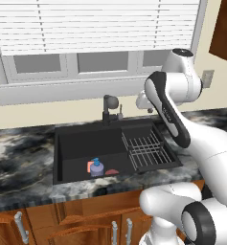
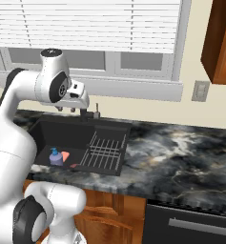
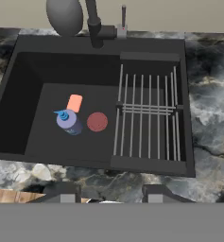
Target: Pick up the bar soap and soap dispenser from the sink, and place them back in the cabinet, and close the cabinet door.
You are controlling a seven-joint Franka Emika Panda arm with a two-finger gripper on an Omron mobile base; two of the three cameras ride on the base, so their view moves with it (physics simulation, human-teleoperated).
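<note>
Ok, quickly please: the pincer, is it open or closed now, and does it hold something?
Pincer: open, holding nothing, above the sink.

Bar soap (image 3: 74,103) touching, seemingly, upright soap dispenser (image 3: 69,121).

Readable text: I can make out none in any view.
Dispenser (image 3: 68,122): mid-left of my hand view, in the sink (image 3: 19,104); if there is print on its label, it is too small for me to read.
Soap (image 3: 74,103): just above the dispenser; I see a plain face, no stamp or brand.
Wall plate (image 2: 198,91): right of the right base view; I see it blank.
</note>
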